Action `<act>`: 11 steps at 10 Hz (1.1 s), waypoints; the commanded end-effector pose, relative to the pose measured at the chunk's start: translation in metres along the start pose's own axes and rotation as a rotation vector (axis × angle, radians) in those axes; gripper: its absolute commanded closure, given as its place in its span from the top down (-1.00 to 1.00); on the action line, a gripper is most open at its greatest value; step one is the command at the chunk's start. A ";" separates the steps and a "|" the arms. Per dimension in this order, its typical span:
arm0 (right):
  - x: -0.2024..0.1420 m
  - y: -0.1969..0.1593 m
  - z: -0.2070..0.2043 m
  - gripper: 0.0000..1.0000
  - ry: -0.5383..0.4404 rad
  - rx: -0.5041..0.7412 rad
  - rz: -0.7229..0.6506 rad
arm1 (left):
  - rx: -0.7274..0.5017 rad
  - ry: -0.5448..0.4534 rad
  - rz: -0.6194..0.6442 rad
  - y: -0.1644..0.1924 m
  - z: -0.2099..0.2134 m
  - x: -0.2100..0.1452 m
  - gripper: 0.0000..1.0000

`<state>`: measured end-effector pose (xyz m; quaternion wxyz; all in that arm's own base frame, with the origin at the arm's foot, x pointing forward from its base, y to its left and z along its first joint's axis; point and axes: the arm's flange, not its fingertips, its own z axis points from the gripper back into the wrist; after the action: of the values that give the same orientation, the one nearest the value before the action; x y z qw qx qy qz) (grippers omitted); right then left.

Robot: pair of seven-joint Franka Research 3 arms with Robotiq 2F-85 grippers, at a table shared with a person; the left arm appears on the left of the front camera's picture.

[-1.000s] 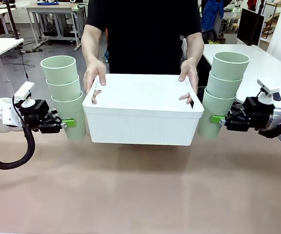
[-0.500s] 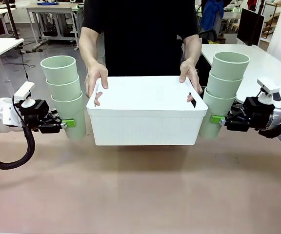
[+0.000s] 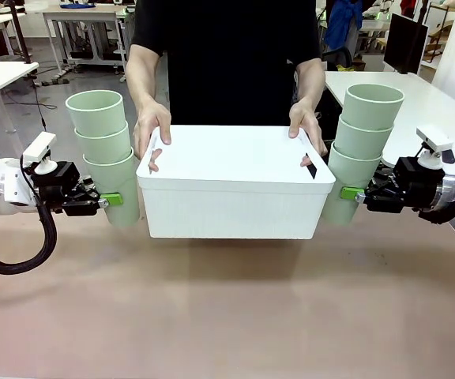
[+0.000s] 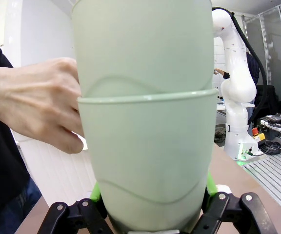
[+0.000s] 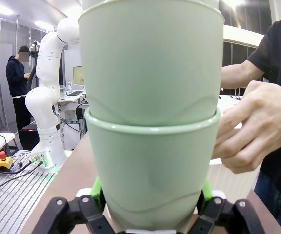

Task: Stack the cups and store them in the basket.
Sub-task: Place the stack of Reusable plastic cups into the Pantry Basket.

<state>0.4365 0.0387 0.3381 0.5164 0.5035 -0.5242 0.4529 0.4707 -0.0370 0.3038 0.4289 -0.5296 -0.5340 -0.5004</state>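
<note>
**A:** What has the left gripper got?

**B:** Its green pads are clamped on the bottom cup of the left stack, three cups upright by the table's left edge. The right gripper pinches the right stack likewise, by the right edge.

**A:** And the basket?

**B:** Between them, held up in the air. The person's hands hold its slot handles, probably offering it so each stack can drop in.

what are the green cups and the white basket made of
The cups look like moulded plastic with a satin finish: even mint colour, thin rims, and a soft sheen in the wrist views. The basket also looks like plastic, opaque white and matt, with a rolled rim and moulded slot handles. The exact type of plastic can't be told.
</note>
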 end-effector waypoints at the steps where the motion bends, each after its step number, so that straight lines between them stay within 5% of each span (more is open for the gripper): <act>1: 0.005 0.001 -0.001 0.72 0.003 0.005 0.011 | -0.004 -0.004 -0.008 -0.001 -0.001 0.004 0.71; 11: 0.005 0.001 -0.001 0.72 0.003 0.005 0.011 | -0.004 -0.004 -0.008 -0.001 -0.001 0.004 0.71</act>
<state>0.4365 0.0387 0.3381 0.5164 0.5035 -0.5242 0.4529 0.4707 -0.0370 0.3038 0.4289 -0.5296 -0.5340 -0.5004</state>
